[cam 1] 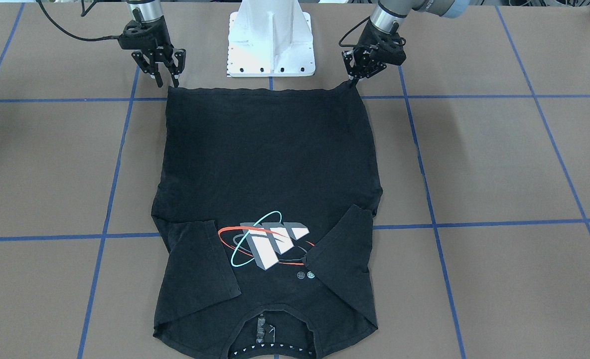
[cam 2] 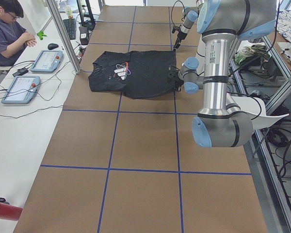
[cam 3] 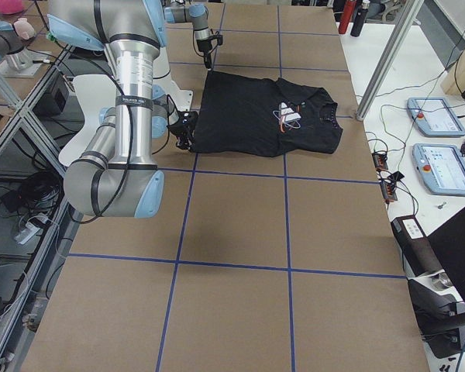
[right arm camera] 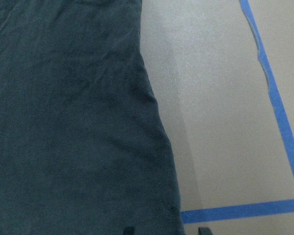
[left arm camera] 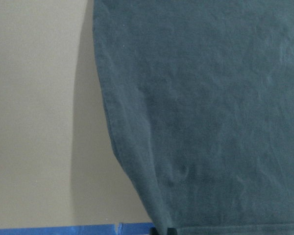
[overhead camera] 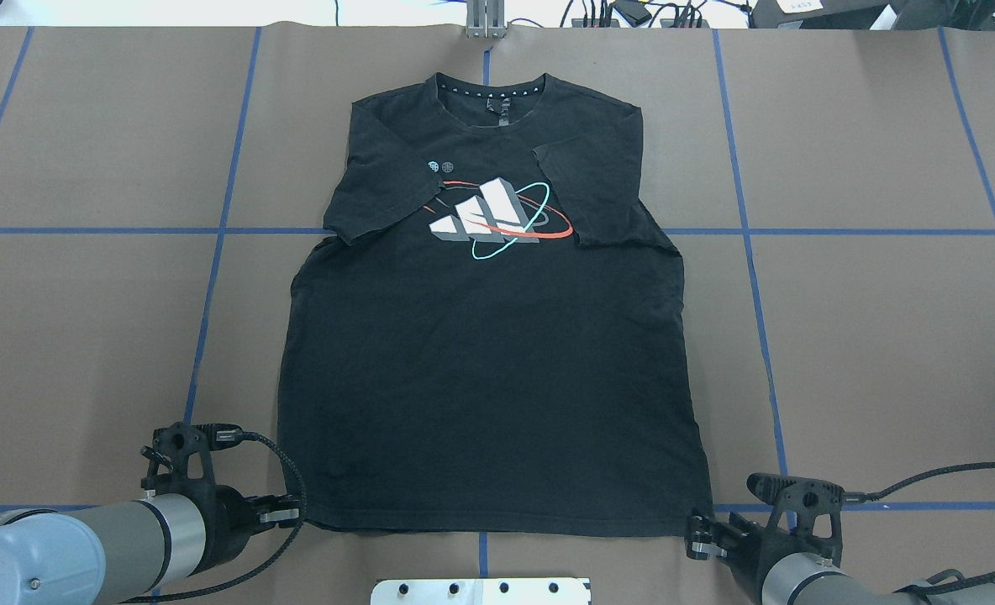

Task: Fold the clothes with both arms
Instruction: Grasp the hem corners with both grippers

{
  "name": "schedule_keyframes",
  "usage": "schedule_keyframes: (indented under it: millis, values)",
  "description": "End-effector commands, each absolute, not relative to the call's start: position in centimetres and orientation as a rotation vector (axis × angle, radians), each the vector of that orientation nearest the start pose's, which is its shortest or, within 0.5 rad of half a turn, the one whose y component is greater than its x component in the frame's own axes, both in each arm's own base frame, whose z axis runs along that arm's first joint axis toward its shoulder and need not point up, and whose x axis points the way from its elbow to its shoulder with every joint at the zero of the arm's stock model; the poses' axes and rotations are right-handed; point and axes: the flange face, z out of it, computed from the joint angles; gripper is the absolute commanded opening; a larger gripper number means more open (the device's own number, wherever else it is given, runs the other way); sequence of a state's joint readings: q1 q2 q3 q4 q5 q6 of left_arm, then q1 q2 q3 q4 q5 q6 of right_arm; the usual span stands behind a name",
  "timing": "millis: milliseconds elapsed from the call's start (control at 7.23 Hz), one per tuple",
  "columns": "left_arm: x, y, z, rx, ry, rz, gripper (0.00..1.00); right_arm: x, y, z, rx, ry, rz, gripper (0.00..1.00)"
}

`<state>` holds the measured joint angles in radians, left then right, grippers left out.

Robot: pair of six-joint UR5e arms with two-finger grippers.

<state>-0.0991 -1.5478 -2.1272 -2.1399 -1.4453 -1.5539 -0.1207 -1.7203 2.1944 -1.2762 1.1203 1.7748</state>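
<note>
Left tool [cam 1: 353, 79] sits at its own corner of the hem [cam 1: 255, 90]. Its jaws are drawn together on what we judge to be a pinch of cloth, since that corner rises slightly towards it. The right tool [cam 1: 167, 79] hangs just over the opposite hem corner, jaws spread and holding nothing.

The black T-shirt [cam 1: 270, 159] lies flat, print up, in the middle of the bench [cam 1: 499, 164]. Both sleeves [cam 1: 200, 264] are already turned in over the chest. Its long axis runs straight away from the robot: the hem is nearest the base, the collar [overhead camera: 489, 88] farthest. Each arm is nearer its own corner, so neither needs to cross.

We read the coming move as carrying the hem forward along that axis toward the collar, once the right tool has also closed on cloth.

The bench lies bare on both sides of the shirt, marked only by blue tape lines [cam 1: 427, 199]. The white pedestal [cam 1: 271, 40] stands just behind the hem, between the two tools, so there is little room to pull backward.
</note>
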Motion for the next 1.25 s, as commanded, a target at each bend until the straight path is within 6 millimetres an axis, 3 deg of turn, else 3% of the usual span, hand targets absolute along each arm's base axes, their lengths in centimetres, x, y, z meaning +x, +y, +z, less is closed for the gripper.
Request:
schedule_keyframes:
  millis: [0, 277, 415, 553, 968, 1107]
  values:
    - [44.41, -19.14, 34.34, 0.181, 1.093, -0.146, 0.0, -44.32, -11.96, 40.69, 0.308, -0.802, 0.239, 0.49]
    - [44.38, -19.14, 34.41, 0.181, 1.092, -0.146, 0.0, -44.64, -11.66, 40.38, 0.304, -0.81, 0.235, 0.34]
    - [44.36, -19.14, 34.5, 0.181, 1.089, -0.146, 0.0, -44.68, -11.64, 40.31, 0.302, -0.812, 0.235, 0.16]
    - [44.36, -19.14, 34.48, 0.181, 1.09, -0.146, 0.0, -44.68, -11.64, 40.31, 0.302, -0.812, 0.235, 0.14]
    - [44.27, -19.13, 34.57, 0.181, 1.087, -0.146, 0.0, -44.63, -11.67, 40.55, 0.301, -0.805, 0.23, 0.24]
    - [44.15, -19.18, 34.64, 0.182, 1.086, -0.147, 0.0, -44.71, -11.59, 40.56, 0.301, -0.805, 0.227, 0.34]
